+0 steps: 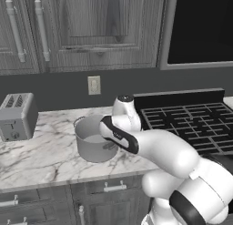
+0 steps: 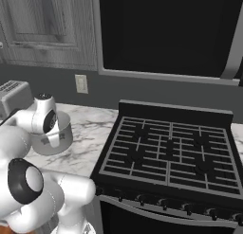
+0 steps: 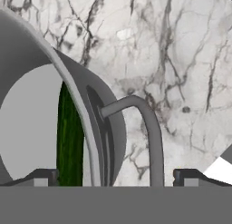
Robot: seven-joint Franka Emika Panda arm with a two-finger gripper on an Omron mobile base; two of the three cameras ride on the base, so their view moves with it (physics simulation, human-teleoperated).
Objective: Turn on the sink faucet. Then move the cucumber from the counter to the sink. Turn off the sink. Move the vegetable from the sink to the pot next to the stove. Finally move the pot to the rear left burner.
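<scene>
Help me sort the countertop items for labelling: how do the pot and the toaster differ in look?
The pot is round, open-topped and smooth grey, with a loop handle; the toaster is boxy, with slots on top. The pot stands beside the stove, the toaster further away along the counter. Both are grey and rest upright on the marble.

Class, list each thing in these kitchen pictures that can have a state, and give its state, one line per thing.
gripper: jaws open, straddling the pot's rim and handle, holding nothing.
pot: upright on the counter, beside the stove.
cucumber: inside the pot, against its wall.
stove: no flame visible, grates bare.
cabinet doors: closed.
</scene>
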